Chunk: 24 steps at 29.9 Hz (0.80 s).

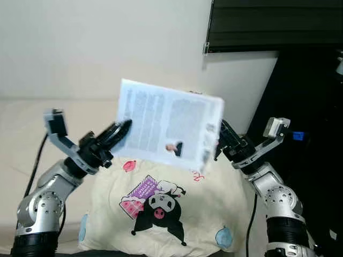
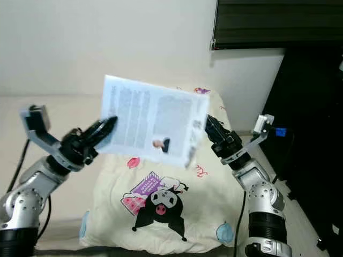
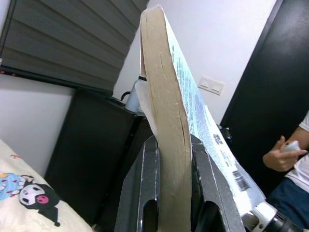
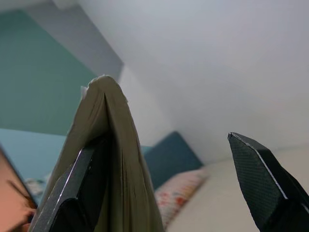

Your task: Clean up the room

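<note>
Even indoor light is brightening the white wall [image 1: 102, 48]; right of it everything is sinking dark, and the book [image 1: 169, 126] is blurring softly.

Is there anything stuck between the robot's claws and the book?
Nothing visible. The left claw is clamped right on the book, and the right claw is at its other edge, one finger against it and the other standing off.

cartoon pillow [image 1: 161, 209] | window blind [image 1: 273, 24] | person's hand [image 3: 280, 155]
</note>
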{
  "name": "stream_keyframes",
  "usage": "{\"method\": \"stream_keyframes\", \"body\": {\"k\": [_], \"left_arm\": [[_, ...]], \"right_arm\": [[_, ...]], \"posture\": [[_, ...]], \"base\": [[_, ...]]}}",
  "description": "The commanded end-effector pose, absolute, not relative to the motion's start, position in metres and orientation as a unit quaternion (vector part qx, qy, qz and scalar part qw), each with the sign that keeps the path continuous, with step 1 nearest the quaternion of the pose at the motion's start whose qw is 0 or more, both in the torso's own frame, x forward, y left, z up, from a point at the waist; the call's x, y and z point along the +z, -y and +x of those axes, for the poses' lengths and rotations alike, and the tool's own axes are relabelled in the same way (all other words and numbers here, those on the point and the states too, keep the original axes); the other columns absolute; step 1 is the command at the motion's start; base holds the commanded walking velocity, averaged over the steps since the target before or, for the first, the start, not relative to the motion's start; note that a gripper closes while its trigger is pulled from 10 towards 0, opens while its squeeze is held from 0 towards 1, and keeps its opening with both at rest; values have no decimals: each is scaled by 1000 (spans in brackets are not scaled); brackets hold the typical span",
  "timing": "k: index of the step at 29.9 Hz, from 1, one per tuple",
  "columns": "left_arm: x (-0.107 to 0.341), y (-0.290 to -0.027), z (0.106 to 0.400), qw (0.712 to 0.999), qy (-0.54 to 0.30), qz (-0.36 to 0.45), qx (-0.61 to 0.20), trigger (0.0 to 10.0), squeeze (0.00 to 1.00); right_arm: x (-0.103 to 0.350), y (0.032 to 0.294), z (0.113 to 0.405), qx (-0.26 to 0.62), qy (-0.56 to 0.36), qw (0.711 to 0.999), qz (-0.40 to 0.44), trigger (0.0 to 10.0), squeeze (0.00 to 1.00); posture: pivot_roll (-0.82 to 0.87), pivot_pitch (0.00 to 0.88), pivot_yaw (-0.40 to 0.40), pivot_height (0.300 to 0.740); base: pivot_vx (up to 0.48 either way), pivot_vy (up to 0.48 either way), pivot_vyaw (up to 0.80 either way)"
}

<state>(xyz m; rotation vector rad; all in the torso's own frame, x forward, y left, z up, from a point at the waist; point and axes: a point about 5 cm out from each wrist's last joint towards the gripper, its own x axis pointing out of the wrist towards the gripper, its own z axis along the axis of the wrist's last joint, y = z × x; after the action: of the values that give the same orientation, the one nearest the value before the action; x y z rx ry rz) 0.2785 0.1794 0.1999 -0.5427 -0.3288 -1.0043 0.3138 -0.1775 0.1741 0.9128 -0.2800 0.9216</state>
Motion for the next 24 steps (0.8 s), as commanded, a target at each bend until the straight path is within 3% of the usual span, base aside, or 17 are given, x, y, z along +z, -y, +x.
{"method": "stream_keyframes", "body": {"k": [1, 3, 8, 19, 24], "left_arm": [[197, -176, 276, 827, 140, -247, -485, 10000, 0], [200, -180, 278, 830, 147, -253, -475, 10000, 0], [201, -182, 279, 831, 150, -254, -471, 10000, 0], [204, -188, 281, 834, 161, -264, -456, 10000, 0], [209, -177, 274, 814, 163, -262, -492, 10000, 0]], "right_arm": [[186, 181, 312, 437, 161, 772, 433, 10000, 0], [195, 197, 308, 428, 207, 750, 461, 10000, 0], [197, 200, 302, 442, 219, 742, 455, 10000, 0], [190, 205, 291, 457, 208, 744, 440, 10000, 0], [182, 187, 295, 468, 157, 762, 419, 10000, 0]], "posture": [[-88, 0, -23, 740], [-89, 0, -21, 740], [-91, 0, -20, 740], [-91, 0, -19, 740], [-92, 0, -17, 740]], "base": [[0, 0, 0], [0, 0, 0], [0, 0, 0], [0, 0, 0], [0, 0, 0]]}}
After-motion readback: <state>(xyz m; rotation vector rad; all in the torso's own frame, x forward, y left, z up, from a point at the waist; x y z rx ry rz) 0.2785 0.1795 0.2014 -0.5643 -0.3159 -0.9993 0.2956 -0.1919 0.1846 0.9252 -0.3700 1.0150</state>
